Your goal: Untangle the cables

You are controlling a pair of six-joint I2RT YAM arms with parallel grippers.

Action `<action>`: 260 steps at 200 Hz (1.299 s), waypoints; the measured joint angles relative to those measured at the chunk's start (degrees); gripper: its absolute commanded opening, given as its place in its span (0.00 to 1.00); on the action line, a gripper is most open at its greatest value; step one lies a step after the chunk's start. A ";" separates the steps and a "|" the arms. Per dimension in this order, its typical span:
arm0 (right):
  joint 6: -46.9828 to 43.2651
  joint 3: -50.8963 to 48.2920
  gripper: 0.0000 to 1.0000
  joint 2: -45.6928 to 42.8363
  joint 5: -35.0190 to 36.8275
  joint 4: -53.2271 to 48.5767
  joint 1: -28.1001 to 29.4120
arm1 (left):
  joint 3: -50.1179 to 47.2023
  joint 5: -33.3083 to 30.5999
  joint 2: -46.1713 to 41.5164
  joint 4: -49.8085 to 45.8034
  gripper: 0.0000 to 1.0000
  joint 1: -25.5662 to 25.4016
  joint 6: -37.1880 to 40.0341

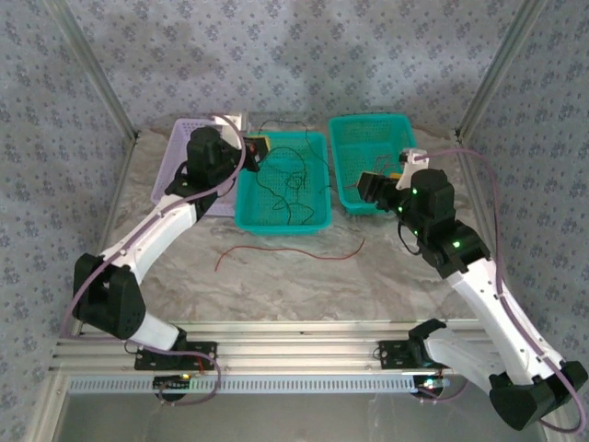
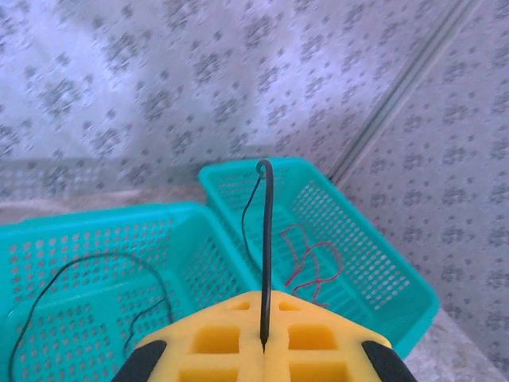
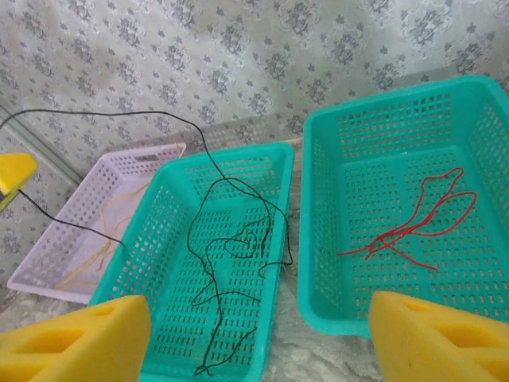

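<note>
Top external: I had the left gripper [image 1: 256,147] up at the far left corner of the middle teal basket [image 1: 281,226], and the right gripper [image 1: 373,184] up by the near left corner of the right teal basket [image 1: 368,119].
Left fingers: on the left wrist view they were pinched fully shut on the black wire [image 2: 265,239], which stood straight up out of the seam and curled over at its tip.
Right fingers: spread wide on the right wrist view, with nothing between them.
Black wire, the rest: knotted loops lay on the middle basket's floor, with one strand climbing out towards my left grip.
Red wires [image 3: 402,232]: a small bunch lay in the right basket. One loose red wire [image 1: 285,249] sat on the table [image 1: 276,295], in front of the baskets.
Pale wires [image 3: 103,247]: thin yellowish strands lay in the lilac basket [image 3: 139,161].
Handling: I judged these wires featherlight, limp and slick. A pull could drag the whole knot along or slip through the pads.
Where to hold: I reckoned close to a free end was best, with the open gripper pinning the tangle just below.
</note>
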 measured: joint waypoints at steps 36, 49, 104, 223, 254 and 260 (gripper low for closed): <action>0.00 0.00 0.74 0.24 1.05 -0.04 1.42 | -2.49 -1.44 -5.49 -0.55 0.00 1.66 0.00; 0.00 0.00 0.74 0.31 1.31 -0.09 1.53 | -0.98 -0.90 -7.39 -0.57 0.00 1.75 -0.02; -0.02 0.00 0.74 1.11 2.49 -0.39 2.99 | 5.38 0.50 -11.28 0.72 0.00 1.75 0.94; 0.00 -0.15 0.74 2.71 3.02 -0.35 7.52 | 3.72 0.28 -0.04 -1.66 0.00 -0.76 1.99; -0.02 -0.52 0.74 2.82 3.82 -0.33 8.07 | 6.43 0.31 -0.02 -2.27 0.00 -3.87 2.60; -0.02 -0.52 0.74 2.84 3.93 -0.31 8.07 | 7.54 0.35 0.00 -2.38 0.00 -4.55 2.69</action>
